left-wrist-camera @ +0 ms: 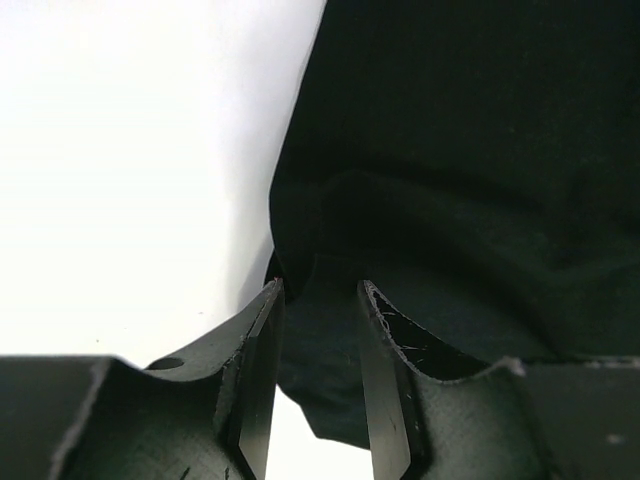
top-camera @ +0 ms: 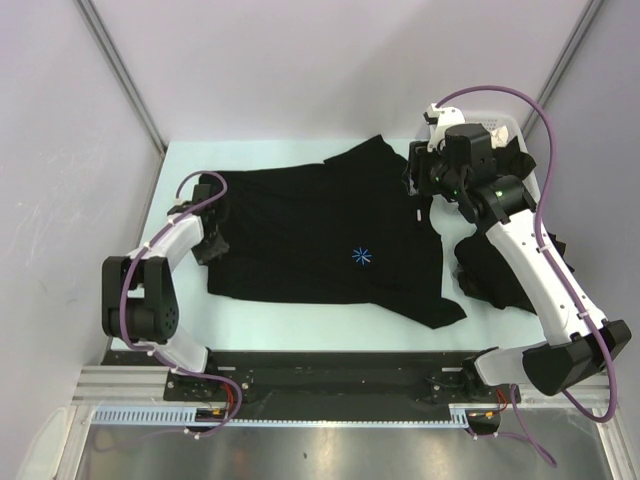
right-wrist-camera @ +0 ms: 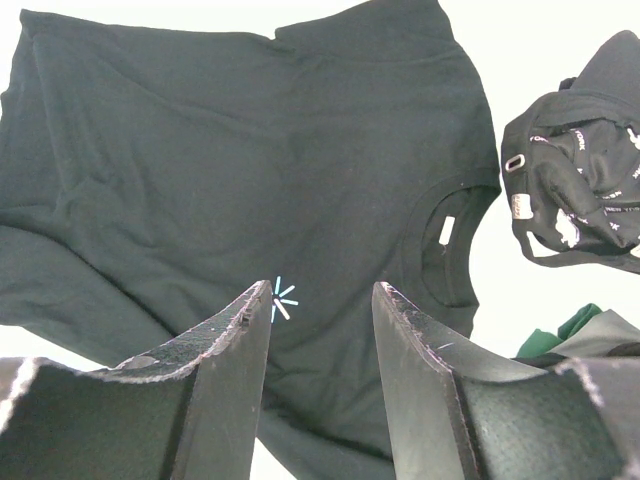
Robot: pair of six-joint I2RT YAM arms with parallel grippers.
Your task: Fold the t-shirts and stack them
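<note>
t-shirt (top-camera: 320, 230) spread flat, left jaws part open above its hem, right jaws spread above collar

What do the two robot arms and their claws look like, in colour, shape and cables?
Both arms have white curved link shells and bulky black joint housings. A purple cable loops along each arm. The right arm shows a small green light near the wrist. The left claw and right claw each have two black, flat, tapering fingers with rough, scratched edges.
</note>
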